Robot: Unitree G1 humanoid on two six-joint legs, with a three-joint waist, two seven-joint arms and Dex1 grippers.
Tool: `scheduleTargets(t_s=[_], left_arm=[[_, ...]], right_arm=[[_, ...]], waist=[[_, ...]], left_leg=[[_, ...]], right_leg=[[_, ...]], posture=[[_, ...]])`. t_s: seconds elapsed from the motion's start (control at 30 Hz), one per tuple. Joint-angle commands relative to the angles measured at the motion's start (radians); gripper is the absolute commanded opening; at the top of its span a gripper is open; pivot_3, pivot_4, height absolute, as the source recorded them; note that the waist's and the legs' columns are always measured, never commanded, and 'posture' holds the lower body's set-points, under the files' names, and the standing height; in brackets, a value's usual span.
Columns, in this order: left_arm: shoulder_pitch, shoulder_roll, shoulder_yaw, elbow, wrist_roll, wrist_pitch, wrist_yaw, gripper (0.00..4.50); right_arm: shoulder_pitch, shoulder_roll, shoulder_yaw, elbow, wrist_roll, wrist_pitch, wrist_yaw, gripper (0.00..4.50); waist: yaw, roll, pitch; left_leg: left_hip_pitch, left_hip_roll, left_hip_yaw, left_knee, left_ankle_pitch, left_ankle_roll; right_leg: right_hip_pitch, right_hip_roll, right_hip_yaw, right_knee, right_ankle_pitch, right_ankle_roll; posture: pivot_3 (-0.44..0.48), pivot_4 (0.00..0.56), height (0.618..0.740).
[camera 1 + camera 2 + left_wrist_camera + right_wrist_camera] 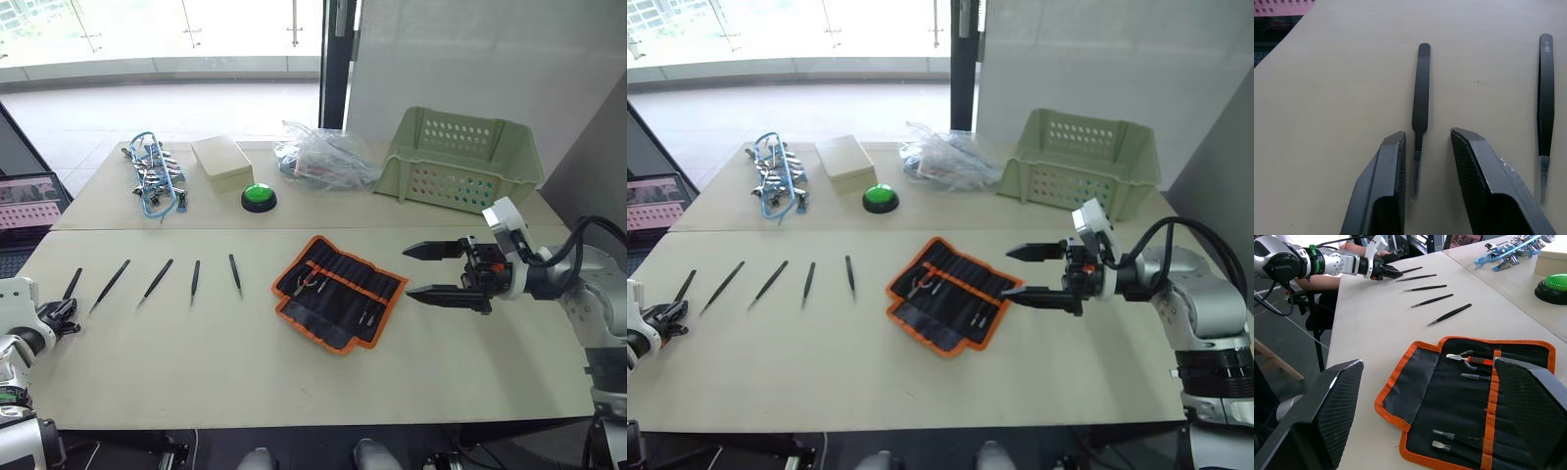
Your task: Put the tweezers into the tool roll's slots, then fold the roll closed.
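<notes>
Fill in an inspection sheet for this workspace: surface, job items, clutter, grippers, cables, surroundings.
Surface: pale table, two tops butted together along a seam.
Job items: five tweezers lie in a row on the table, none slotted yet; tool roll lies open and flat, with a few small tools already in its slots.
Clutter: green basket, green button, cream box, plastic bag, blue clip bundle, all along the far side.
Grippers: left gripper open, straddling the tip of the outermost tweezer; right gripper open, beside the roll's edge.
Cables: black cable loops over the right arm.
Surroundings: laptop screen at the left; glass wall behind.
</notes>
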Motion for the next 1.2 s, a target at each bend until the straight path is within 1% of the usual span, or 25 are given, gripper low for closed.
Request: scheduleTargets(t_s=[0.03, 0.47, 0.57, 0.63, 0.7, 0.77, 0.87, 0.93, 0.97, 1.0, 1.03, 1.1, 1.17, 1.2], left_arm=[[0.028, 0.003, -0.014, 0.027, 0.022, -0.014, -0.040, 0.03], [0.072, 0.037, 0.059, 0.002, -0.023, -0.036, -0.059, 0.01], [0.083, 0.048, 0.065, -0.038, -0.031, -0.044, -0.075, 0.01], [0.096, 0.055, 0.072, -0.095, -0.045, -0.034, -0.096, 0.01], [0.123, 0.055, 0.086, -0.203, -0.070, -0.004, -0.120, 0.01], [0.174, 0.041, 0.101, -0.354, -0.102, 0.046, -0.138, 0.01], [0.303, -0.014, 0.128, -0.695, -0.183, 0.175, -0.129, 0.01], [0.374, -0.049, 0.148, -0.891, -0.242, 0.266, -0.106, 0.01], [0.409, -0.063, 0.154, -0.982, -0.270, 0.309, -0.099, 0.01], [0.463, -0.079, 0.149, -1.121, -0.315, 0.362, -0.099, 0.01], [0.501, -0.090, 0.148, -1.221, -0.345, 0.404, -0.096, 0.01], [0.545, -0.100, 0.147, -1.334, -0.377, 0.464, -0.087, 0.01], [0.584, -0.096, 0.120, -1.476, -0.502, 0.610, -0.085, 0.01], [0.598, -0.086, 0.106, -1.532, -0.535, 0.656, -0.089, 0.01]], right_arm=[[-0.039, 0.008, -0.034, -0.031, 0.040, -0.001, -0.010, 4.50], [-0.023, 0.039, -0.018, 0.005, -0.003, -0.062, -0.022, 4.50], [-0.027, 0.054, -0.027, 0.005, 0.008, -0.059, -0.032, 4.50], [-0.024, 0.057, -0.026, 0.001, 0.008, -0.062, -0.036, 4.50], [-0.017, 0.059, -0.025, 0.000, 0.005, -0.064, -0.039, 4.50], [-0.007, 0.062, -0.026, -0.004, 0.005, -0.065, -0.041, 4.50], [0.012, 0.072, -0.022, -0.018, 0.006, -0.067, -0.051, 4.50], [0.019, 0.079, -0.020, -0.026, 0.004, -0.069, -0.059, 4.50], [0.020, 0.083, -0.020, -0.032, 0.007, -0.065, -0.064, 4.50], [0.022, 0.087, -0.019, -0.038, 0.008, -0.062, -0.070, 4.50], [0.024, 0.089, -0.019, -0.042, 0.009, -0.060, -0.074, 4.50], [0.023, 0.089, -0.016, -0.043, 0.007, -0.058, -0.078, 4.50], [0.027, 0.104, -0.005, -0.033, -0.024, -0.063, -0.126, 4.50], [0.029, 0.110, 0.002, -0.030, -0.035, -0.065, -0.142, 4.50]], waist=[[0.000, 0.000, 0.000], [-0.006, 0.000, 0.000], [-0.006, 0.000, 0.000], [-0.003, 0.000, 0.000], [0.000, 0.000, 0.000], [0.004, -0.002, 0.000], [0.007, -0.002, 0.000], [0.008, -0.002, 0.000], [0.007, -0.002, 0.000], [0.005, -0.002, 0.001], [0.003, -0.002, 0.001], [0.001, -0.002, 0.001], [0.001, -0.002, 0.001], [0.001, -0.002, 0.001]], left_leg=[[0.000, 0.000, 0.000, 0.000, 0.000, 0.000], [0.001, 0.000, 0.000, 0.000, 0.000, 0.000], [0.001, 0.000, 0.000, 0.000, 0.000, 0.000], [0.001, 0.001, 0.000, 0.000, 0.000, 0.000], [0.000, 0.001, 0.000, 0.000, 0.000, 0.000], [0.000, 0.001, 0.000, 0.000, 0.000, 0.000], [-0.002, 0.001, 0.000, 0.000, 0.000, 0.000], [-0.002, 0.000, 0.000, 0.000, 0.000, 0.000], [-0.002, 0.000, 0.000, 0.000, 0.000, 0.000], [-0.002, 0.001, 0.000, 0.000, 0.000, 0.000], [-0.002, 0.001, 0.000, 0.000, 0.000, 0.000], [-0.002, 0.001, 0.000, 0.000, 0.000, 0.000], [-0.002, 0.002, 0.000, 0.000, 0.000, 0.000], [-0.002, 0.002, -0.001, 0.000, 0.000, 0.000]], right_leg=[[0.000, 0.000, 0.000, 0.000, 0.000, 0.000], [0.000, 0.000, 0.000, 0.001, 0.000, 0.000], [0.000, 0.000, 0.000, 0.001, 0.000, 0.000], [0.000, 0.000, 0.000, 0.001, 0.000, 0.000], [0.000, 0.000, 0.000, 0.001, 0.000, 0.000], [-0.001, 0.000, 0.000, 0.001, 0.000, 0.000], [0.000, -0.001, 0.000, 0.001, 0.000, 0.000], [-0.001, -0.002, 0.000, 0.000, 0.000, 0.000], [-0.001, -0.002, 0.000, 0.000, 0.000, 0.000], [-0.001, -0.001, 0.000, 0.000, 0.000, 0.000], [-0.001, -0.001, 0.000, 0.000, 0.000, 0.000], [-0.001, -0.001, 0.000, 0.000, 0.000, 0.000], [-0.001, 0.000, 0.000, 0.000, 0.000, 0.000], [-0.001, 0.000, 0.000, 0.000, 0.000, 0.000]], posture=[[0.000, 0.150, 0.740], [0.000, 0.150, 0.740], [0.000, 0.150, 0.740], [0.000, 0.150, 0.740], [0.000, 0.150, 0.740], [0.000, 0.150, 0.740], [0.000, 0.150, 0.740], [0.000, 0.150, 0.740], [0.000, 0.150, 0.740], [0.000, 0.150, 0.740], [0.000, 0.150, 0.740], [0.000, 0.150, 0.740], [0.000, 0.150, 0.740], [0.000, 0.150, 0.740]])
